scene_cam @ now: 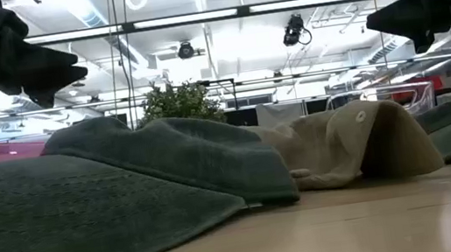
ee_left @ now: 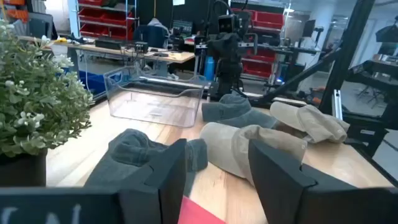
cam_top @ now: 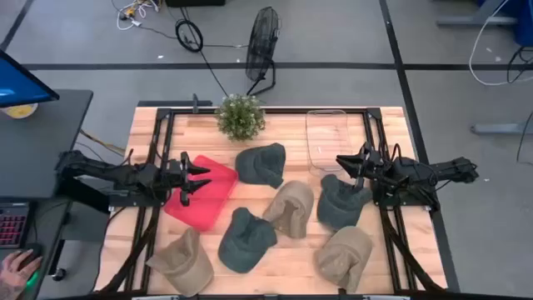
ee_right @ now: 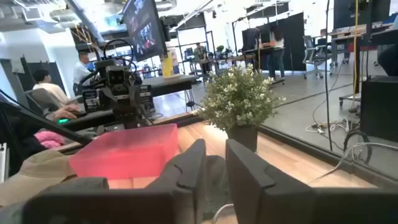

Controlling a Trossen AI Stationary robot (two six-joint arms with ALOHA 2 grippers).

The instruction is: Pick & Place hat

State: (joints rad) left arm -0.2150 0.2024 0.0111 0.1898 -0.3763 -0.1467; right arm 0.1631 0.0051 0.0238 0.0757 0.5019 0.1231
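Note:
Several caps lie brim-down on the wooden table: dark green ones (cam_top: 261, 164), (cam_top: 344, 201), (cam_top: 245, 240) and tan ones (cam_top: 291, 208), (cam_top: 181, 260), (cam_top: 345, 258). A red bin (cam_top: 200, 193) sits at the table's left, a clear bin (cam_top: 326, 137) toward the far right. My left gripper (cam_top: 193, 177) hovers open over the red bin's left part; its wrist view (ee_left: 217, 177) looks across a green cap (ee_left: 134, 152) and a tan cap (ee_left: 249, 146). My right gripper (cam_top: 350, 167) hovers above the right green cap, fingers a narrow gap apart (ee_right: 214, 162). In the low view both grippers (scene_cam: 54, 70), (scene_cam: 405, 17) hang well above the caps.
A potted plant (cam_top: 241, 115) stands at the table's far edge, between the bins. A black frame runs along both table sides. A desk with a monitor stands left of the table, and a person's hand (cam_top: 17, 267) rests there. People sit beyond the table in the right wrist view.

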